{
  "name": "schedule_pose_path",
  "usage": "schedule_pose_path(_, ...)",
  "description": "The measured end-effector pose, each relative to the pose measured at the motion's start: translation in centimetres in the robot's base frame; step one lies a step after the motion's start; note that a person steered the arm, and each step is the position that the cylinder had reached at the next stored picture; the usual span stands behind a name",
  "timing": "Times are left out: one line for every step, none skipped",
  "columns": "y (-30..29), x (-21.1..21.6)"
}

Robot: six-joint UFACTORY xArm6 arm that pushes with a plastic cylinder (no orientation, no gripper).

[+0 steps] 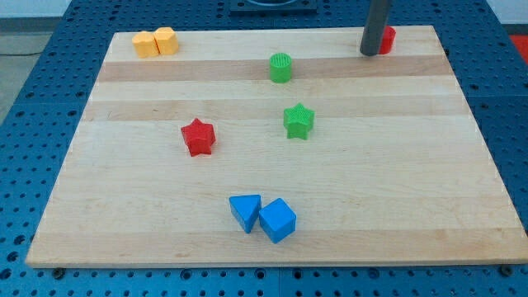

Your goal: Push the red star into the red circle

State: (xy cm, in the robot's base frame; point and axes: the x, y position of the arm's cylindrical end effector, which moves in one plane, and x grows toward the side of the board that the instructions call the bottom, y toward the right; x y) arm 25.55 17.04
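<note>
The small red star block (pixel 198 137) sits left of centre on the pale wooden table (pixel 412 198). The dark rod's tip (pixel 370 53) (no pincer here) seemingly touches the half-hidden red circle block (pixel 386 40).

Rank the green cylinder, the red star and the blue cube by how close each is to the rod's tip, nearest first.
From my tip at the view's top right:
1. Green cylinder, top centre.
2. Red star, left of centre.
3. Blue cube, near the bottom edge.

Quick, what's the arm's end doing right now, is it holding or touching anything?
No gripper: my tip holds nothing.
It sits at the view's top right, right beside the red circle, far from the red star.
</note>
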Motion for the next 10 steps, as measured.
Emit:
schedule_pose_path(0.0,0.0)
schedule_pose_path(0.0,3.7)
schedule_pose_path(-0.2,10.0)
schedule_pose_path(-3.0,15.9)
schedule_pose_path(-9.2,20.7)
schedule_pose_path(-16.1,24.0)
schedule_pose_path(-22.9,24.5)
schedule_pose_path(-27.7,24.5)
schedule_pose_path(-28.9,23.5)
schedule_pose_path(-29.3,21.8)
